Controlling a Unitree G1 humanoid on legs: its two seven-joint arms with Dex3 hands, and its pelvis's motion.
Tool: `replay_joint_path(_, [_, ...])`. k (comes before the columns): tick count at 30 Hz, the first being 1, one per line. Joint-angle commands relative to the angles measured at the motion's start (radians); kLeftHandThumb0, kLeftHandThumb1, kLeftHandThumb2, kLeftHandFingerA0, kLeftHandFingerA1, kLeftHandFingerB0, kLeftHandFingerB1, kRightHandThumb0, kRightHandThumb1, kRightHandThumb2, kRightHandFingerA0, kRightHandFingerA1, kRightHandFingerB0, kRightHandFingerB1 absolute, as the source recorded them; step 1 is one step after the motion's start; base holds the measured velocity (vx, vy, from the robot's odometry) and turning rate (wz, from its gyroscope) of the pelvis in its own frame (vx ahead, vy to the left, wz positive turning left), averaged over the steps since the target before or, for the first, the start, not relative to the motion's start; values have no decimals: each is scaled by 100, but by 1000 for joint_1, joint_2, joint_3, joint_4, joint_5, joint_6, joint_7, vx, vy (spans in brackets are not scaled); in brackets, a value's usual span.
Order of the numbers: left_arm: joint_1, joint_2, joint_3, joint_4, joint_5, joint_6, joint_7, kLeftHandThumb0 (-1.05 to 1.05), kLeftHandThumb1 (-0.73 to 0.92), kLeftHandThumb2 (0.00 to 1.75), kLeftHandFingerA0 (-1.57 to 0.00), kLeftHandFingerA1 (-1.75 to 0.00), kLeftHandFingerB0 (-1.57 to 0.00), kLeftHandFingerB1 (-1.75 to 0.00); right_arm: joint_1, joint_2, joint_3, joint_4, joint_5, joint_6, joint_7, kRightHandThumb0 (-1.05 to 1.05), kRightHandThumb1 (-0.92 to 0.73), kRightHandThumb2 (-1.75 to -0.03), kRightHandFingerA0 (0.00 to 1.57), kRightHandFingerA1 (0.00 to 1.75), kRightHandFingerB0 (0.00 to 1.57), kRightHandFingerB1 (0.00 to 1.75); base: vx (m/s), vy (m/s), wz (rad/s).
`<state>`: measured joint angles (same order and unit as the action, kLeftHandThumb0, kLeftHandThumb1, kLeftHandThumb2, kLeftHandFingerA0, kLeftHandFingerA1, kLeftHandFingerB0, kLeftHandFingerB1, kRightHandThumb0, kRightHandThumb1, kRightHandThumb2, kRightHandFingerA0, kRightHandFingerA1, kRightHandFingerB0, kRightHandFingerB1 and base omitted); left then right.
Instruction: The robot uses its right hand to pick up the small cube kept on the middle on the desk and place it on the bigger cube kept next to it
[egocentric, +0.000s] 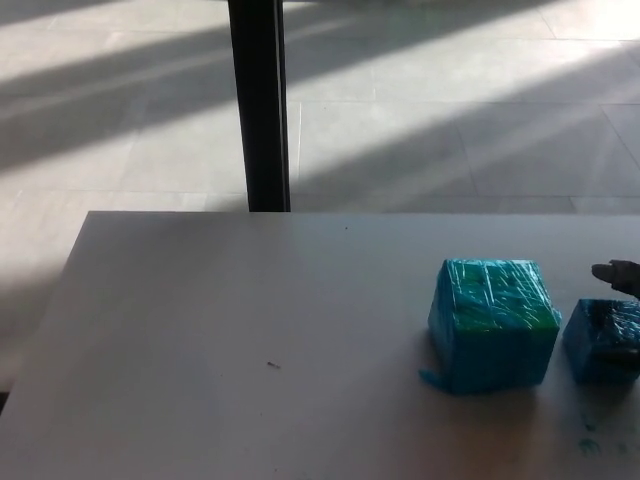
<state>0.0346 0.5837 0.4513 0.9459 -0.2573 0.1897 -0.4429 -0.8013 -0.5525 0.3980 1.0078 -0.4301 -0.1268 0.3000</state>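
Note:
A big blue-green cube (493, 322) wrapped in shiny tape stands on the white desk (250, 330), right of the middle. To its right, near the picture's edge, sits the small blue cube (598, 342). Only a small part of my right hand (618, 273) shows at the right edge. One grey fingertip hovers just above and behind the small cube, and a dark finger (627, 338) lies over the cube's right side. The fingers are apart and the cube rests on the desk. My left hand does not show.
A black post (258, 105) rises behind the desk's far edge. Beyond it lies a tiled floor with bands of sunlight. Small blue scraps (588, 443) lie on the desk in front of the small cube.

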Motion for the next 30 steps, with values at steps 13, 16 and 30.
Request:
replay_joint_path(13, [-15, 27, 11, 2, -10, 7, 6, -81, 78, 64, -41, -49, -32, -37, -1, -5, 126, 6, -123, 65, 131, -56, -29, -63, 0, 3, 0, 10, 0, 0, 0])
replay_joint_path(16, [-15, 28, 4, 6, -3, -7, -5, -81, 79, 61, -38, -47, -29, -36, 7, -9, 151, 19, -149, 60, 99, -30, -43, -53, 0, 45, 0, 27, 0, 0, 0])
replay_joint_path(30, [-30, 31, -5, 10, 2, 0, 1, -84, 70, 75, -34, -49, -25, -40, 90, -81, 254, 29, -310, -263, -512, -30, -66, -63, 78, 147, 84, 65, 0, 0, 0])
